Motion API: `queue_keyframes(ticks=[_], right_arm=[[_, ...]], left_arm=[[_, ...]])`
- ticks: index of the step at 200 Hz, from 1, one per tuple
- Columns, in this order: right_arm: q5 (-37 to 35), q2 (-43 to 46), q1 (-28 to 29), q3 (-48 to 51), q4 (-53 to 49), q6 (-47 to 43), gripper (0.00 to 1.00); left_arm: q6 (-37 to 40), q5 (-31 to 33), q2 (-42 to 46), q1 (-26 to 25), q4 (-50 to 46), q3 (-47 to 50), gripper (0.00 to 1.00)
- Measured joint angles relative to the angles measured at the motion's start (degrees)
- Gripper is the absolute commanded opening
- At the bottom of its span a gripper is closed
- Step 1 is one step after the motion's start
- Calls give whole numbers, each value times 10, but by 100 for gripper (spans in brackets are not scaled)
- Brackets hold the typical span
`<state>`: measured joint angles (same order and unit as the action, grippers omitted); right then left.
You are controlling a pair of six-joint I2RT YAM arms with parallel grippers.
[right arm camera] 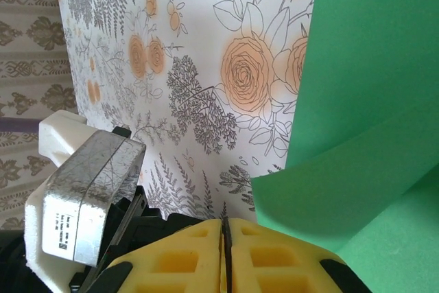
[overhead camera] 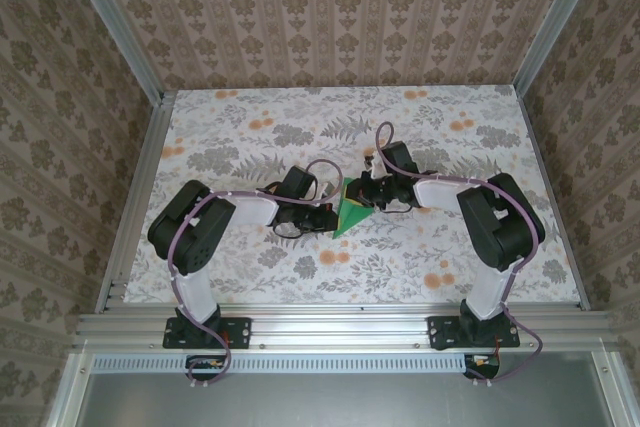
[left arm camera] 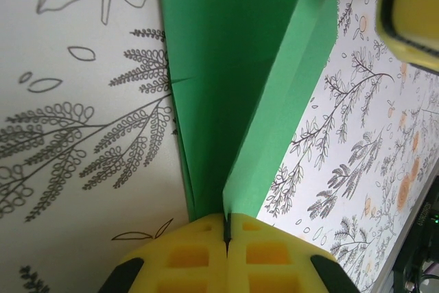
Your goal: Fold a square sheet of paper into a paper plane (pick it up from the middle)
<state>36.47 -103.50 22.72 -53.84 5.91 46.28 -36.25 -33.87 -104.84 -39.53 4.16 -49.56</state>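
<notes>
Left pincer [left arm camera: 226,228]: pressed together; I see it pinching one edge of the green paper sheet [left arm camera: 226,66].
Right pincer [right arm camera: 225,230]: pads slightly apart, sheet just beside them; I cannot confirm a grip.
Sheet: creased, one flap raised, around the middle of the bench [overhead camera: 250,267], between both pincers.

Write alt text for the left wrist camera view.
The left gripper, its yellow fingers shut together at the bottom edge, pinches a raised flap of the folded green paper. The paper runs up the frame over a table with a leaf-and-flower printed cover.
</notes>
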Motion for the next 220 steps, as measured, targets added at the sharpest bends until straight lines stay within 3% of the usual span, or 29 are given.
queue_keyframes(ticks=[131,167,220], right_arm=[[5,-78,0,-12,32,7,9],[5,-87,0,-19,30,6,9],[4,-94,0,-28,21,-7,8]], left_arm=[[-17,-7,0,3,15,6,3],[-20,-6,0,3,19,8,9],[-31,12,27,3,8,16,33]])
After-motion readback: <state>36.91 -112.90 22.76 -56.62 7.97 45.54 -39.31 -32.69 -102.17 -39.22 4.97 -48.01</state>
